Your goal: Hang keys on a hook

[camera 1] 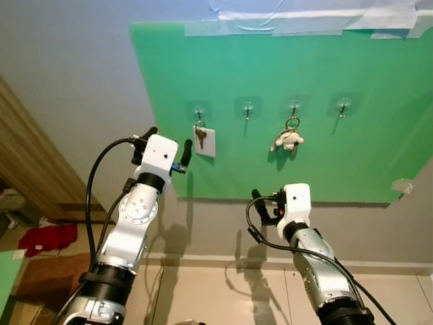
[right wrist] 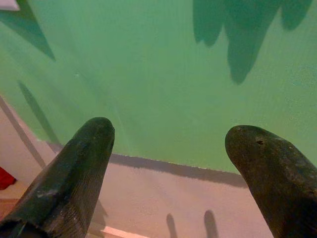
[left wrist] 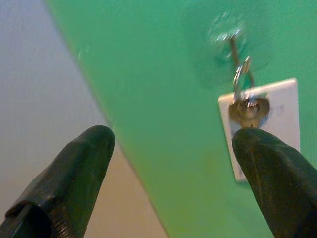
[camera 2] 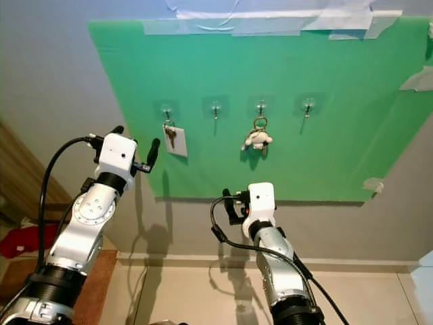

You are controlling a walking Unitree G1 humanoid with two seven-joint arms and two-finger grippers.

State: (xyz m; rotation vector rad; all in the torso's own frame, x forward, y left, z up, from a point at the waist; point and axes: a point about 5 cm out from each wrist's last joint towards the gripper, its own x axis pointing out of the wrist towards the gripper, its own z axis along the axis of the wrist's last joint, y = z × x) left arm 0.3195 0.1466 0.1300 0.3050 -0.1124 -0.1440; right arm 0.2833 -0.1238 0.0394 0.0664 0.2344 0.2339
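Keys (camera 1: 200, 137) with a white tag (camera 1: 206, 142) hang from the leftmost hook (camera 1: 199, 110) on the green board (camera 1: 318, 156), at about ten o'clock from the board's middle; the hanging itself looks done, and the step in hand seems to be the letting-go and drawing clear. The left gripper (camera 1: 168, 146) stands just beside the tag, at its nine o'clock, fingers spread wide and grasping nothing; in the left wrist view the key sits by one fingertip (left wrist: 277, 173), whether touching it I cannot tell. The right gripper (camera 1: 265, 203) hovers low, near six o'clock under the board, fingers likewise parted and empty. A second keyring with a white plush charm (camera 1: 288, 140) hangs on the third hook (camera 1: 293, 107); two other hooks are bare. The next move calls for a straight retreat from the wall, without brushing the tag or ring off the hook. No brand or writing can be read; the tag's face looks blank.
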